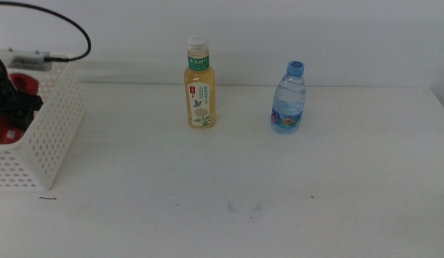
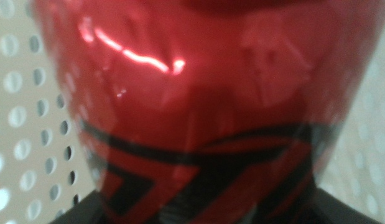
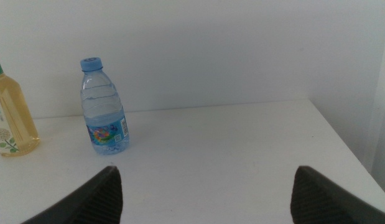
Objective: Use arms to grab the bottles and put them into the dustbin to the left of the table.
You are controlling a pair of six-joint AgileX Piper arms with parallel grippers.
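Note:
My left gripper [image 1: 6, 100] is down inside the white dustbin [image 1: 53, 136] at the table's left edge, shut on the red cola can [image 2: 192, 106]. The can fills the left wrist view, with perforated bin walls on both sides. A yellow tea bottle [image 1: 199, 89] with a white cap stands upright at the back middle of the table [image 1: 243, 186]. To its right stands a small clear water bottle [image 1: 288, 100] with a blue cap. My right gripper [image 3: 208, 199] is open and empty, well short of the water bottle [image 3: 104, 109], and does not show in the middle view.
A black cable [image 1: 71, 29] loops over the bin. The table's right edge [image 3: 347, 143] runs close to the right gripper. Faint scuff marks [image 1: 243, 206] lie on the front of the tabletop.

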